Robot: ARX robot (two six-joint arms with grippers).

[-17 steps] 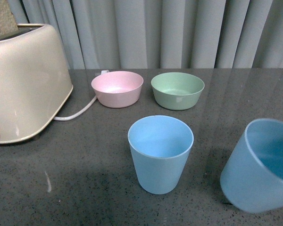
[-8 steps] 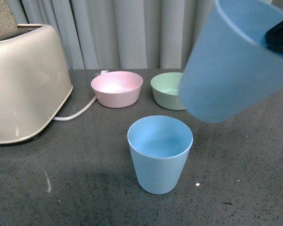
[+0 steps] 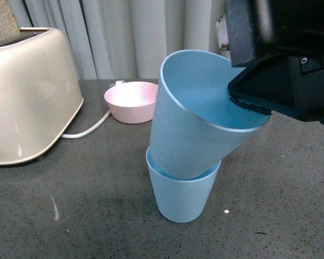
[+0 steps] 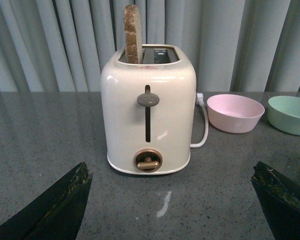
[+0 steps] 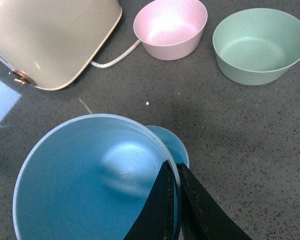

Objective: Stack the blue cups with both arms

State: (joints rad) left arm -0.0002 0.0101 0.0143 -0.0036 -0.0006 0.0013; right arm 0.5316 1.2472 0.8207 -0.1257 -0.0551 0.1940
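On a dark grey speckled tabletop, the black right gripper is clamped on the rim of a tilted light blue plastic tumbler, tapered and handleless. One finger sits inside the wall and the other outside, with the rim pinched between them. The tumbler's open mouth leans up toward the gripper on the robot's right. Its narrow base sits in the mouth of a second light blue plastic tumbler, which stands upright on the table directly beneath. Whether the two tumblers touch cannot be told. A round pink plastic bowl sits on the table behind them, and a round pale green plastic bowl sits just beside it, toward the robot's right. A cream-coloured toaster stands on the table to the robot's left, holding a slice of brown bread upright in one slot, its white cord running toward the pink bowl. The left gripper faces the toaster with its black fingers spread wide apart, holding nothing. Grey pleated curtains hang behind.
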